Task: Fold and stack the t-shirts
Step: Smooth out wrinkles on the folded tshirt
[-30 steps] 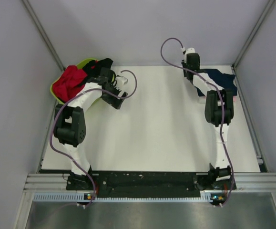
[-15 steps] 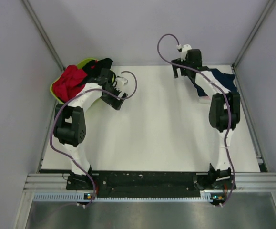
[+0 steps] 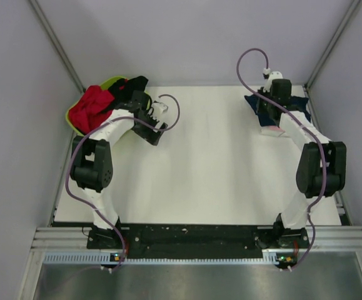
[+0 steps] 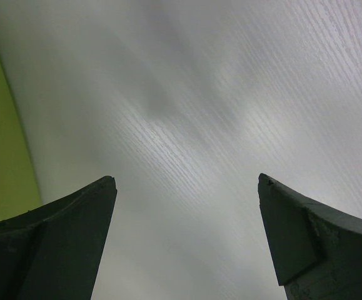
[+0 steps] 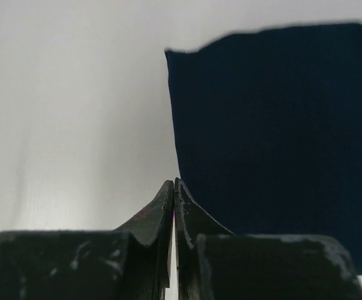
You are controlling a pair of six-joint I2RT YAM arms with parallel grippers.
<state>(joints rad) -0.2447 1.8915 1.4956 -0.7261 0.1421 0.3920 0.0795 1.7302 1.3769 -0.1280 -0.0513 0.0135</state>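
Observation:
A dark navy t-shirt [image 3: 298, 106] lies flat at the back right of the table, with a strip of light pink t-shirt [image 3: 272, 130] showing under its near edge. My right gripper [image 3: 263, 110] is shut and empty, well above the navy shirt's left edge; in the right wrist view the closed gripper [image 5: 174, 183] points at the shirt's edge [image 5: 274, 119]. A red t-shirt [image 3: 90, 107] and a black one [image 3: 134, 84] are heaped in the lime green basin [image 3: 112, 82] at the back left. My left gripper [image 3: 156, 129] is open and empty over bare table [image 4: 187, 181].
The basin's green wall [image 4: 2, 156] stands just left of my left gripper. White table [image 3: 212, 156] spans between the arms. Grey walls with metal rails enclose the table on the left, right and back.
My right arm swung left over the table, then back right, and its gripper now is above the navy shirt's left edge. The left arm has not moved.

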